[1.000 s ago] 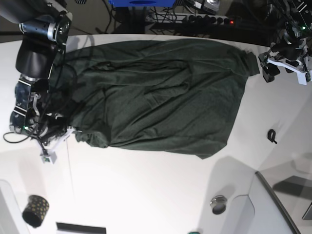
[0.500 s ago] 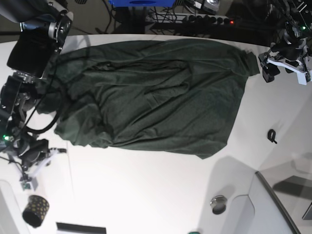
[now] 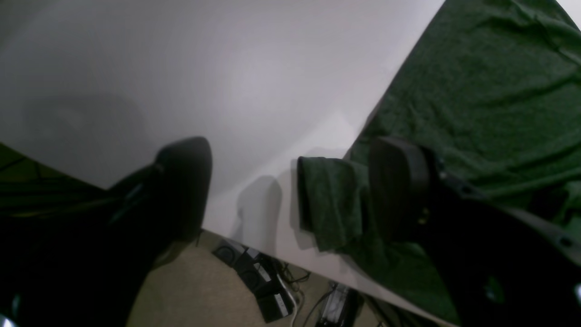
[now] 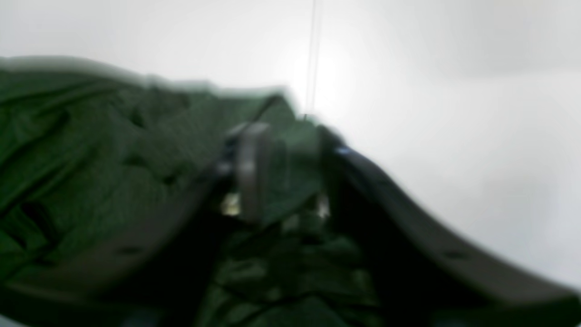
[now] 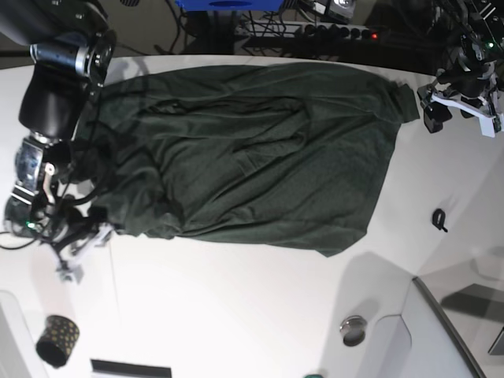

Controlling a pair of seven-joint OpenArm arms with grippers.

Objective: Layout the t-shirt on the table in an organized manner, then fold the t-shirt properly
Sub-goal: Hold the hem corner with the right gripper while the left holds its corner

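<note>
Green t-shirt [image 5: 252, 153] spread wrinkled across white table [image 5: 236, 307]. Left gripper [image 3: 290, 190] jaws apart, empty, beside a sleeve. Right gripper [image 4: 286, 154] at near-left hem; blurred, state unclear.

Past the bench's far edge I see a dark strip of floor crowded with cables, a power strip [image 5: 339, 31] showing a red light, and a blue box [image 5: 228, 5]. The left wrist view looks over that edge onto tan carpet [image 3: 195, 290] with black gear [image 3: 263, 290] and more cables. Overhead light glares softly off the glossy white surface.
</note>
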